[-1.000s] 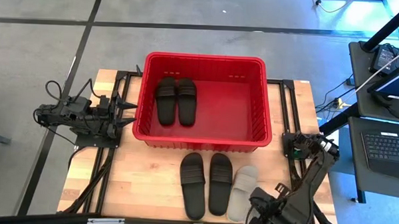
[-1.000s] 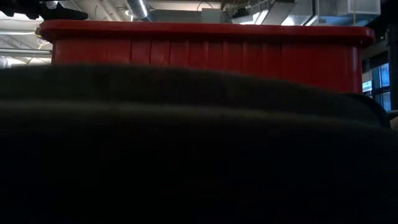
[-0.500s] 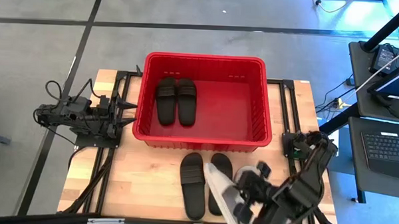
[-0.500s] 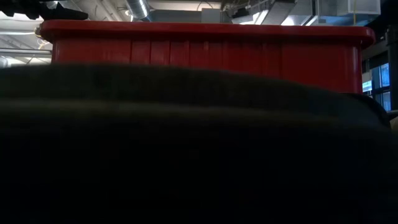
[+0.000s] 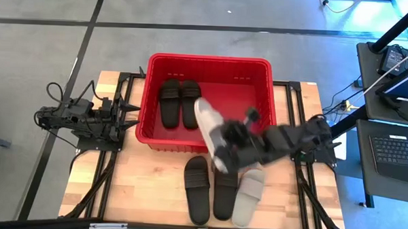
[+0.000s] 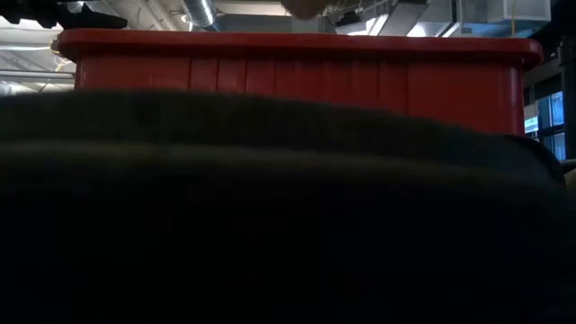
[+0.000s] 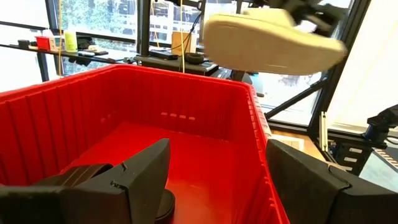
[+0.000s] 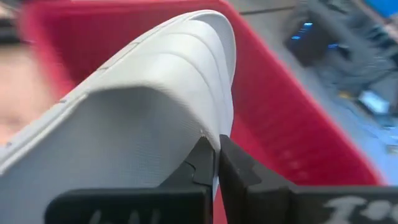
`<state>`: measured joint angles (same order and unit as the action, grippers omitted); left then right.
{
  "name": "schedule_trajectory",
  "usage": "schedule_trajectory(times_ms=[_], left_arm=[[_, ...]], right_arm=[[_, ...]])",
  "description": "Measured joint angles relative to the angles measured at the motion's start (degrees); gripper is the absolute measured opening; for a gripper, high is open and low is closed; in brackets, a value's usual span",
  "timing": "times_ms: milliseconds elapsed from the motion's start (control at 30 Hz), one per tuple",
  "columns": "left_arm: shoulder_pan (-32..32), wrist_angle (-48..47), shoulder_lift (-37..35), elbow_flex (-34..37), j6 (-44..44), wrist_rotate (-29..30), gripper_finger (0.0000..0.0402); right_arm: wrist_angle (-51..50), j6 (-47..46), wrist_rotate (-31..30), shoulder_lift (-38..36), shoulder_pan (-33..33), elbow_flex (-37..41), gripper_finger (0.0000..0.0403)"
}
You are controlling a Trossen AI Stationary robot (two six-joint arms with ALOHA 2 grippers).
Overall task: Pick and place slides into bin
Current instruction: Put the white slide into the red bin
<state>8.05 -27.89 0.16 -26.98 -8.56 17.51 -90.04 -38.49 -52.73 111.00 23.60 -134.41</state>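
Beige slide is clamped in the right hand, fingers closed on it, centre frame over the red bin's lower rim. The left hand, fingers spread and empty, waits at frame left.

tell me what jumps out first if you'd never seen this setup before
The eye goes first to the light beige slide held in the air by the right claw, over the near rim of the big red bin at the table's middle. Next come the two black slides lying side by side in the bin's left part. Two more black ones and a beige one sit on the wood in front.
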Motion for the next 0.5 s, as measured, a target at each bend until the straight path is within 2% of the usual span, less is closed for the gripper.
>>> schedule_trajectory(times_ms=[233,400,500], left_arm=[[0.0,-0.8,0.0,0.0,0.0,0.0,0.026],[0.0,-4.5,0.0,0.0,-1.6,0.0,0.026],[0.0,-4.5,0.0,0.0,-1.9,0.0,0.026]], right_arm=[[0.0,13.5,1.7,0.0,-12.8,0.0,0.0011],[0.1,16.6,3.3,-0.5,-19.0,2.2,0.0011],[0.1,18.3,4.4,-2.4,-21.6,7.0,0.0011]])
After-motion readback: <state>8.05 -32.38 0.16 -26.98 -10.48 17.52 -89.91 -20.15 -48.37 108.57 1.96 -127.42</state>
